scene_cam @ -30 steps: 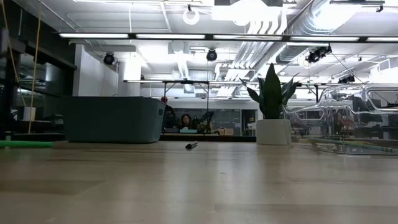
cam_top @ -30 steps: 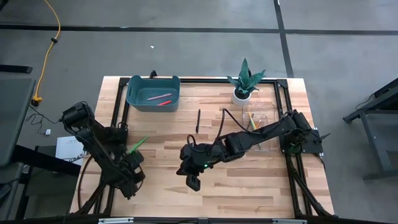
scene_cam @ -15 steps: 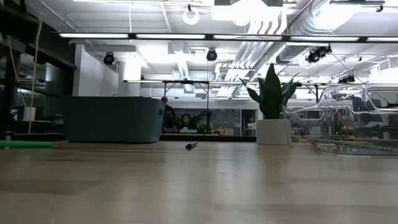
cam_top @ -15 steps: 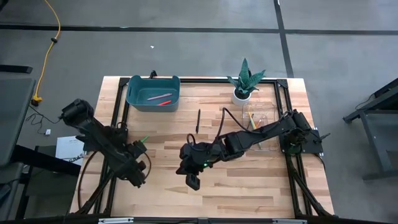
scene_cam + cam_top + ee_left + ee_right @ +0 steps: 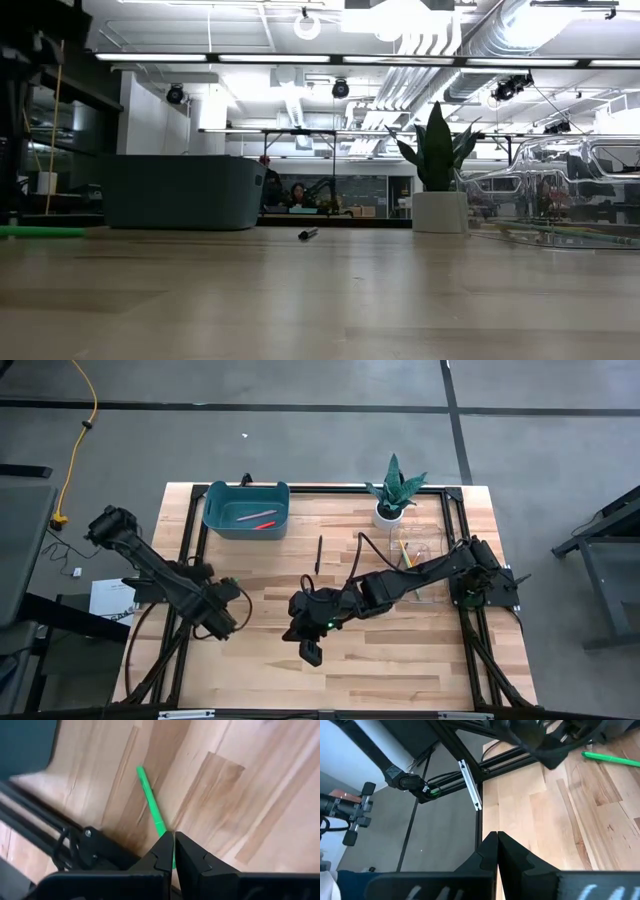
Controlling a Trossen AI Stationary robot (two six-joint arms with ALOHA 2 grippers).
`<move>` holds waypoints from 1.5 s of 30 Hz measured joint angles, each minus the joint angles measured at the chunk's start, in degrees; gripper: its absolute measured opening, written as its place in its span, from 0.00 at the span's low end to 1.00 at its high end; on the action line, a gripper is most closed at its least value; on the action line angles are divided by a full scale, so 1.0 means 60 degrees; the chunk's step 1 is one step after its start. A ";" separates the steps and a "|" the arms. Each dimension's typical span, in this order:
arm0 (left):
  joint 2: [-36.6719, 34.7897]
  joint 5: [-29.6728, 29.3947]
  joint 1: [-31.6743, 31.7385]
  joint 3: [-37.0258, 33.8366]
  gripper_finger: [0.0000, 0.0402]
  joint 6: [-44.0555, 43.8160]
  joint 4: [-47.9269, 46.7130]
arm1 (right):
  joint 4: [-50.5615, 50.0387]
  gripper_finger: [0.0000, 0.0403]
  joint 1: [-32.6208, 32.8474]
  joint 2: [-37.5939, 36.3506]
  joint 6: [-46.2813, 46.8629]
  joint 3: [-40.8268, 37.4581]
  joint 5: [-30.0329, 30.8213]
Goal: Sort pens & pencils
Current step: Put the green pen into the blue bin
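A green pen (image 5: 150, 800) lies flat on the wood near the table's left side; only its far tip (image 5: 233, 580) shows from above. My left gripper (image 5: 174, 840) is shut and hangs above the pen's near end, pointing steeply down. My right gripper (image 5: 496, 837) is shut with nothing in it, raised over the table's middle front (image 5: 305, 632). A black pen (image 5: 319, 555) lies mid-table. A pink pen (image 5: 250, 516) and a red-orange pen (image 5: 266, 525) lie in the teal bin (image 5: 215, 520). Slim pencils (image 5: 405, 552) lie in a clear box (image 5: 425, 540).
A potted plant (image 5: 393, 495) stands at the far edge, between the bin and the clear box. Black frame rails (image 5: 196, 550) run along the table's left and right sides. Bare wood lies between the two arms and along the near edge.
My left gripper has risen and swung toward the far edge, coming over the green pen, and has rolled about its own axis. It has stayed shut. The green pen has kept its place on the table.
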 joint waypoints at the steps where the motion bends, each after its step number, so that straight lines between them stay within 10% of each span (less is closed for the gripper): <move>1: -0.0162 -0.0002 -0.0001 0.0000 0.02 0.0211 -0.0013 | 0.0024 0.00 0.0000 0.0000 -0.0012 0.0000 -0.0013; 45: -0.5112 0.0756 0.0188 -0.0104 0.02 0.3938 -0.0975 | 0.2146 0.00 0.0017 0.0000 0.0968 0.0000 0.1522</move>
